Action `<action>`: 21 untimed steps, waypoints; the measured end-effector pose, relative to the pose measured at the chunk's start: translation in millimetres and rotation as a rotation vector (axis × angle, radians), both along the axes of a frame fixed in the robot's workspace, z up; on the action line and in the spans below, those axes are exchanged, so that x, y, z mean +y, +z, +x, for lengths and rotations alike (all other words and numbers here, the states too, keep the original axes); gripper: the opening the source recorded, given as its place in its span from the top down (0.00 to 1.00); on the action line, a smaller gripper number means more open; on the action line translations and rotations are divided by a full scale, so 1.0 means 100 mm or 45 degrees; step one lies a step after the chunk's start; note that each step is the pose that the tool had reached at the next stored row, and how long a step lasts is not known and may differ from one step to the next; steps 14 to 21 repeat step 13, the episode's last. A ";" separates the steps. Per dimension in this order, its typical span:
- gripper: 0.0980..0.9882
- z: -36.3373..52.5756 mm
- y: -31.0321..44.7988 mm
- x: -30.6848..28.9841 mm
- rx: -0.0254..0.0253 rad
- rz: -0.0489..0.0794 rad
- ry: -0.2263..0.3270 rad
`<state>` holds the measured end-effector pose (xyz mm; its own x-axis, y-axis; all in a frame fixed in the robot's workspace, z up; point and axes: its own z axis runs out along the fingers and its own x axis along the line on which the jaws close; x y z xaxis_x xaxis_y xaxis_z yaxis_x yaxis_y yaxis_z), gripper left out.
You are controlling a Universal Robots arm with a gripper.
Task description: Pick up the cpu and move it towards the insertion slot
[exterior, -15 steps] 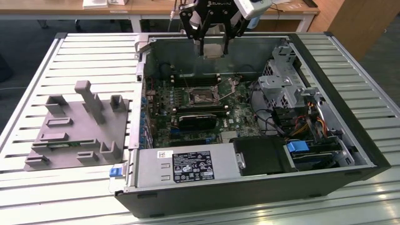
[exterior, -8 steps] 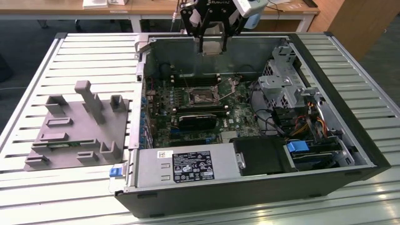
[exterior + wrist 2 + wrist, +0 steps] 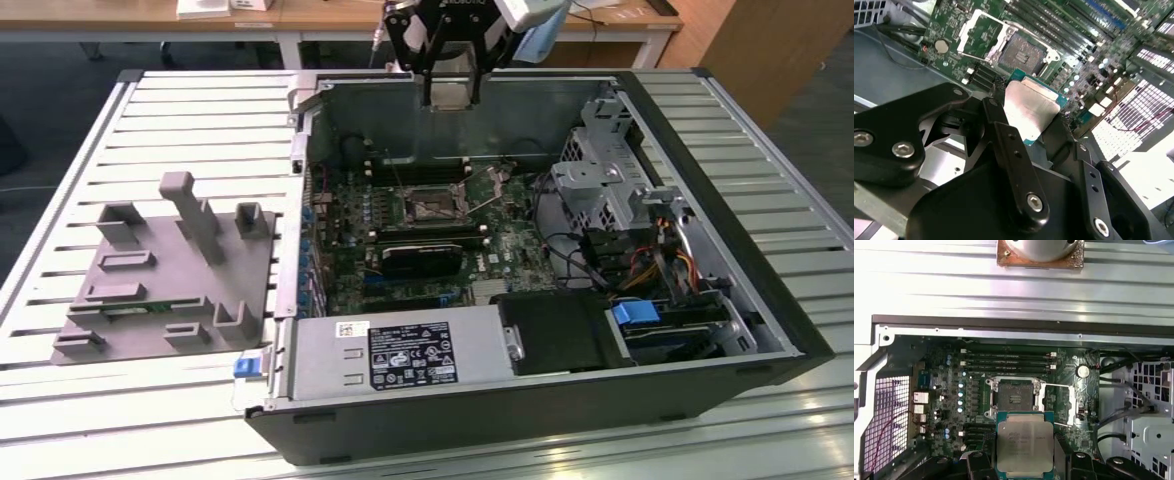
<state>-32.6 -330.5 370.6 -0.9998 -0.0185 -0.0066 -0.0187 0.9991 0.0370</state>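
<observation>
Gripper clamped on the cpu, fingers pressing its opposite edges, silvery lid showing between them in both wrist views. Held in the air above the open computer case, over the motherboard near the case's rear wall in the exterior view. Insertion slot open below, metal bracket swung aside, memory slots just beyond. Best done level and slow: chip kept flat, edges squared to the socket frame, grip firm enough to prevent slipping, path clear of the bracket and the cables beside the board.
</observation>
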 end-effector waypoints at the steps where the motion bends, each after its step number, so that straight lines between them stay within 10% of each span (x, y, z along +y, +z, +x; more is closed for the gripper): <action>1: 0.50 0.001 -0.006 0.019 0.0005 0.000 0.000; 21: 0.50 0.003 -0.030 0.074 0.0026 0.000 0.000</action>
